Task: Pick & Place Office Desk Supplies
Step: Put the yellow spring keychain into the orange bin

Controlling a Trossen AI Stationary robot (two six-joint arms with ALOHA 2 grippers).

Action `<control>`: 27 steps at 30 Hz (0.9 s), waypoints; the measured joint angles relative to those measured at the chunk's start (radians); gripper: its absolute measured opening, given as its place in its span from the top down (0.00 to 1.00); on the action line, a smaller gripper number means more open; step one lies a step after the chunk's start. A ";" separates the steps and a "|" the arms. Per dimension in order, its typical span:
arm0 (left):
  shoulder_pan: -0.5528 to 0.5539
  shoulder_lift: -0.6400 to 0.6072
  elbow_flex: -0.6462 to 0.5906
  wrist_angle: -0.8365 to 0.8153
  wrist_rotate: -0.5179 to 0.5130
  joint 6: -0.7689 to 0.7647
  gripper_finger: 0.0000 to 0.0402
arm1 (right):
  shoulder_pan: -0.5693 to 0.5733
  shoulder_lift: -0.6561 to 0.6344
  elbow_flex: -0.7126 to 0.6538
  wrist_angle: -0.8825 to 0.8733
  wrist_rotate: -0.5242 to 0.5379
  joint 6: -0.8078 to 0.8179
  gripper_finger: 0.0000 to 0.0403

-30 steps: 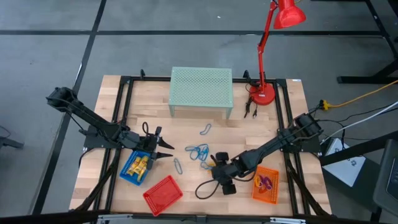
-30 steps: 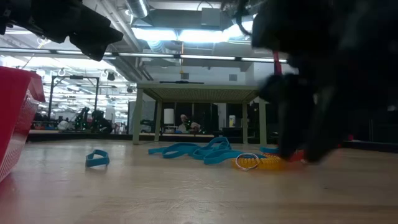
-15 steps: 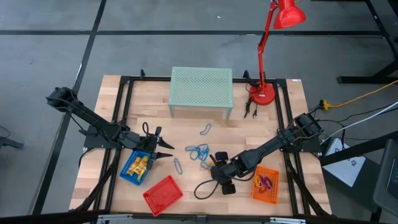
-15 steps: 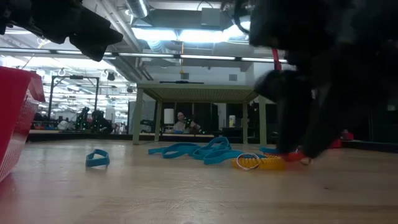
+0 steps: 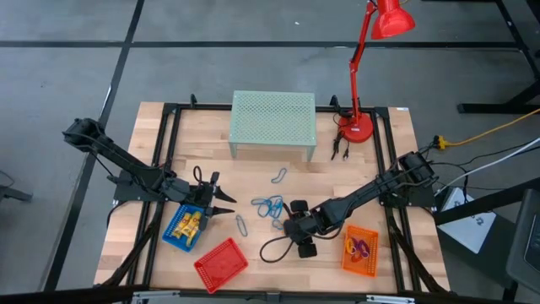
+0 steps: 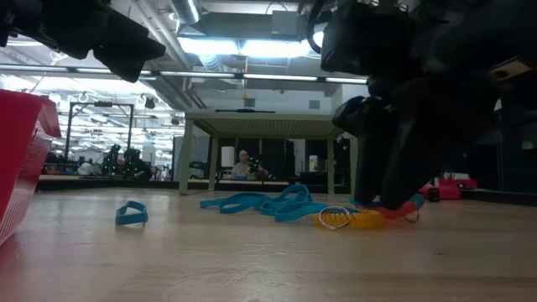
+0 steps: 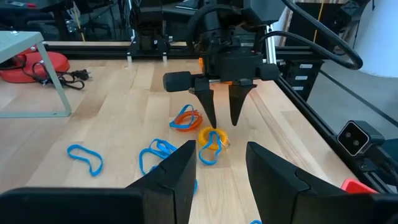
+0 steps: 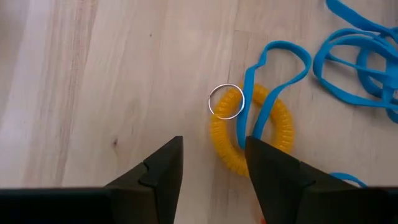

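Near the centre of the table (image 5: 126,203), slightly toward 5 o'clock in the high view, the right gripper (image 7: 222,115) stands over a small heap of supplies with its fingers pointing down and parted, holding nothing. Directly beneath it lies a yellow coil ring (image 8: 252,130) with a small metal ring (image 8: 226,101) attached. A blue loop (image 8: 273,81) lies across the coil, and an orange-red ring (image 7: 184,118) rests just beside it. More blue loops (image 5: 268,206) are tangled at about 10 o'clock from the gripper.

The left gripper (image 5: 221,201) waits at 9 o'clock, hovering over the edge of the blue basket (image 5: 174,239), which already contains yellow pieces (image 5: 191,224); its fingers are parted and empty. The orange basket (image 5: 359,263) sits at 4 o'clock and holds several rings. The red basket (image 5: 221,264) sits at 8 o'clock.

Judgement: the step in hand is picking the yellow coil ring. In the right wrist view the coil lies close to one finger rather than centred in the gap, so the gripper should be centred across a single strand of the coil before descent. The overlying blue loop is the main hazard: closing across both would lift or drag the loop. The better approach is to close on the side of the coil clear of the loop, descend until the fingers nearly meet the wood, and lift slowly to confirm separation.
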 joint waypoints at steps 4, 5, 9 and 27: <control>0.000 0.000 0.000 -0.012 0.001 -0.010 0.66 | -0.001 0.000 0.000 -0.036 -0.006 0.016 0.57; 0.000 0.000 0.000 -0.016 0.002 -0.011 0.66 | -0.001 0.002 0.000 -0.049 -0.006 0.021 0.57; 0.000 0.000 0.000 -0.023 0.002 -0.012 0.66 | 0.000 0.015 -0.003 -0.045 -0.006 0.042 0.57; 0.000 0.000 0.000 -0.023 0.005 -0.030 0.66 | -0.003 0.023 -0.044 0.013 0.000 0.070 0.63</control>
